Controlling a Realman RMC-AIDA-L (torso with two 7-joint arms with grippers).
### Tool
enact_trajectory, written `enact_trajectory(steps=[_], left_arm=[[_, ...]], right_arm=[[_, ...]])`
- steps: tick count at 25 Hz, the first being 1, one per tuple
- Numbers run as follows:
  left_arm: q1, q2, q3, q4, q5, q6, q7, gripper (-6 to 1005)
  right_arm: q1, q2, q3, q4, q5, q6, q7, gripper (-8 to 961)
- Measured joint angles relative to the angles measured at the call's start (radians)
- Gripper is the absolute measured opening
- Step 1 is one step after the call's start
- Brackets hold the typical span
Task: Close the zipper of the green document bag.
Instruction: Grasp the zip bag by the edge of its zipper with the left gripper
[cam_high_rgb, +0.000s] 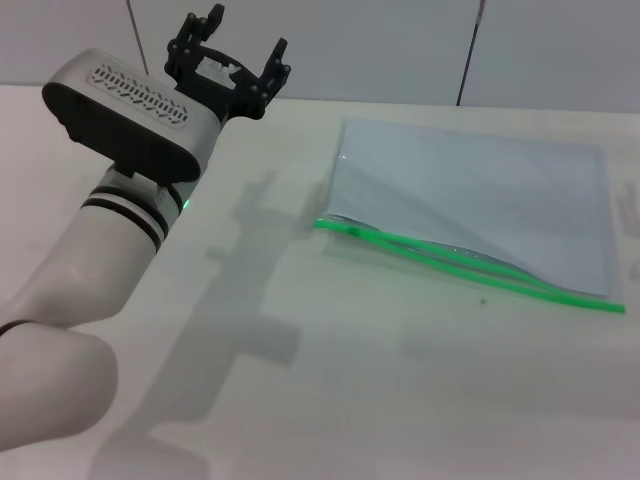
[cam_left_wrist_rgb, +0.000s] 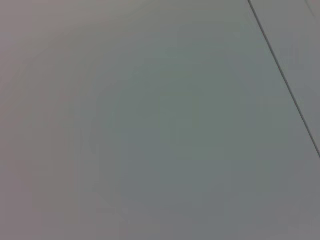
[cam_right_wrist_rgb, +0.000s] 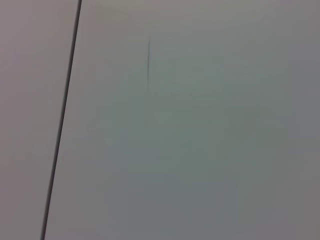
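Observation:
The green document bag (cam_high_rgb: 470, 205) lies flat on the white table, right of centre in the head view. It is a pale grey-blue translucent pouch. Its bright green zipper (cam_high_rgb: 470, 265) runs along the near edge, and the two strips stand apart over most of the length, so the mouth gapes. I cannot make out the slider. My left gripper (cam_high_rgb: 232, 62) is raised at the far left, well away from the bag, fingers spread open with nothing between them. My right gripper is out of view. Both wrist views show only a blank grey wall with a dark seam.
The white table (cam_high_rgb: 330, 400) stretches in front of the bag and to its left, where the left arm's shadow falls. A grey panelled wall (cam_high_rgb: 400, 40) rises behind the table's far edge.

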Motion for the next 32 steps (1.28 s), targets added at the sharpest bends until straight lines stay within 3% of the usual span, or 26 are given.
enact_trajectory(steps=[22,27,32], left_arm=[[-0.005,0.001,0.007,-0.003,-0.009,0.006,0.002,771],[-0.016,0.002,0.011,0.021,-0.010,0.095,-0.005,771],[-0.012,0.014,-0.018,0.124,-0.011,0.267,-0.008,772]], right_arm=[[0.001,0.000,0.000,0.000,-0.001,0.000,0.000,707],[0.001,-0.002,0.000,-0.001,-0.002,0.023,0.000,707],[-0.002,-0.003,0.000,-0.002,-0.001,0.025,0.000,707]])
